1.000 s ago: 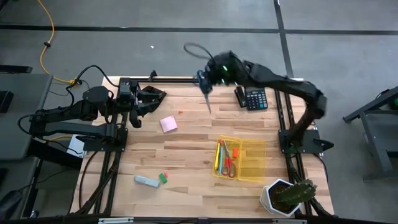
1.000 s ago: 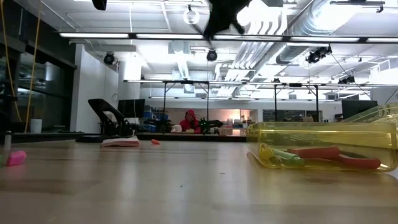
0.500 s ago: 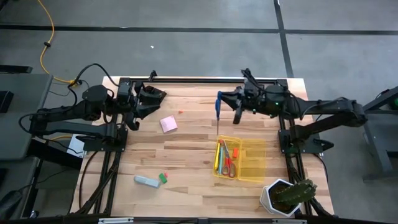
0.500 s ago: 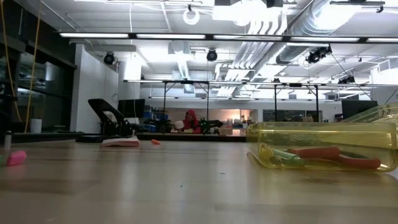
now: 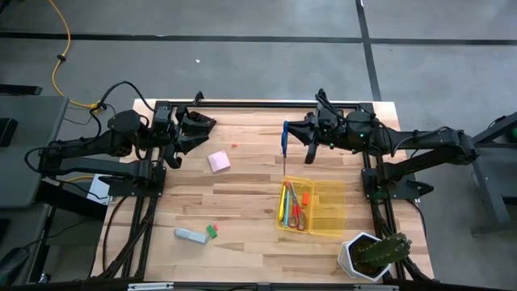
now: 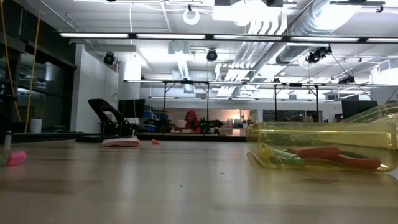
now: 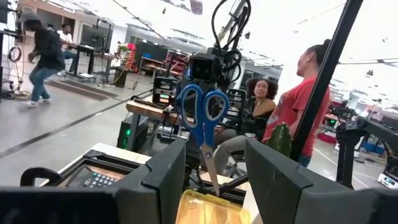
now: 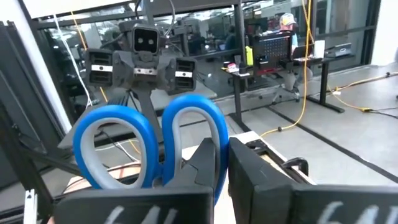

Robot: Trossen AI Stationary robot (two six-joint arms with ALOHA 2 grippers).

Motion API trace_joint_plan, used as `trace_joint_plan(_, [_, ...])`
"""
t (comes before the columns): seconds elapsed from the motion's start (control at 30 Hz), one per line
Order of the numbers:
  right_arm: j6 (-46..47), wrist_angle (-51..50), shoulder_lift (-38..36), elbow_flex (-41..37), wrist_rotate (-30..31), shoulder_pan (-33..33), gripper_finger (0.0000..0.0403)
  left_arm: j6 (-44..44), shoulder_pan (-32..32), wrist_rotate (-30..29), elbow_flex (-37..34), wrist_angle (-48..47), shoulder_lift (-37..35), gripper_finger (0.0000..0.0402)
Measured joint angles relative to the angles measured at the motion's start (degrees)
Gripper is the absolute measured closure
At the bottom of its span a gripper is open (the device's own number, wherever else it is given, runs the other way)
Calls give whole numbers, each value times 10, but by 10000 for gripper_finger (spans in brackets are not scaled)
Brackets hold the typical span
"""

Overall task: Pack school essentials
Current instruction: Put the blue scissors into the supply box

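From above, the right gripper (image 5: 292, 134) hangs over the far part of the bench (image 5: 242, 210), near the middle from left to right, clamped on the blue-handled scissors (image 5: 283, 145). Their handles sit at the fingers and the blades run straight toward the near edge, so the long axis points at the yellow tray (image 5: 311, 207), which lies just nearward of the blade tip. The tray already holds the red-handled scissors (image 5: 296, 212) and the yellow marker (image 5: 283, 204). The right arm is plainly the nearer one to it. The left gripper (image 5: 194, 129) waits over the far left corner, its fingers spread and holding nothing. Still loose on the bench are the pink sticky-note pad (image 5: 218, 161) near that gripper, and the green eraser (image 5: 212, 231) beside a pale teal object (image 5: 191, 235) toward the near left.

At table height, neither gripper shows; the tray (image 6: 323, 148) stands at the right with the red handles inside.

From the left wrist, its own fingers (image 7: 163, 175) stand wide apart, and between them the scissors (image 7: 203, 118) hang blade-down over the tray (image 7: 208, 210).

From the right wrist, the fingers (image 8: 208, 163) are closed on the side of the right-hand blue loop.
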Motion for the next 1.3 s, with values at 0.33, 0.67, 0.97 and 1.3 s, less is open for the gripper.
trace_joint_plan(0.33, [199, -154, 4, -11, -1, 16, 402, 0, 0, 0, 0, 0, 0, 245])
trace_joint_plan(0.67, [583, -275, 57, -122, 117, 145, 402, 0, 0, -1, 0, -1, 0, 245])
trace_joint_plan(0.97, [721, -381, 188, -86, 88, 166, 403, 0, 0, -7, 0, -5, 0, 245])
trace_joint_plan(1.3, [732, -411, 270, -57, 41, 152, 403, 0, 0, -7, 0, -18, 0, 245])
